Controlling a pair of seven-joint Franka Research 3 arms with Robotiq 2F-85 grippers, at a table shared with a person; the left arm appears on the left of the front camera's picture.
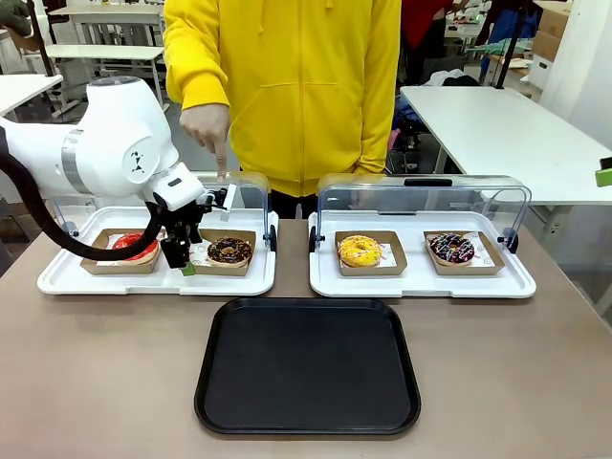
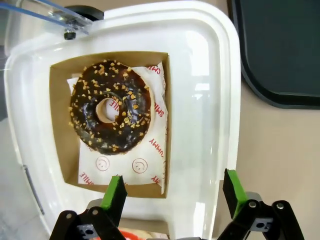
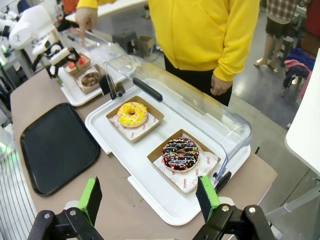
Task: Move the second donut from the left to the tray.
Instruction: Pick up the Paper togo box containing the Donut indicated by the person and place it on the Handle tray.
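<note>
The second donut from the left [image 1: 229,251] is dark chocolate with tan crumbs and sits in a square brown holder on the left white tray. My left gripper [image 1: 182,258] hangs open just left of it, between it and the red donut [image 1: 135,245]. In the left wrist view the donut [image 2: 110,114] lies beyond my open left gripper [image 2: 174,195]; one finger is over the holder's near edge, the other past the white tray's rim. The black tray [image 1: 306,368] lies at the table's front middle. My right gripper [image 3: 149,200] is open, high above the table corner.
A person in a yellow hoodie stands at the far side, one hand [image 1: 208,129] on the raised clear lid [image 1: 244,186] of the left white tray. The right white tray [image 1: 421,282] holds a yellow donut [image 1: 360,251] and a sprinkled donut [image 1: 451,249] under its raised lid.
</note>
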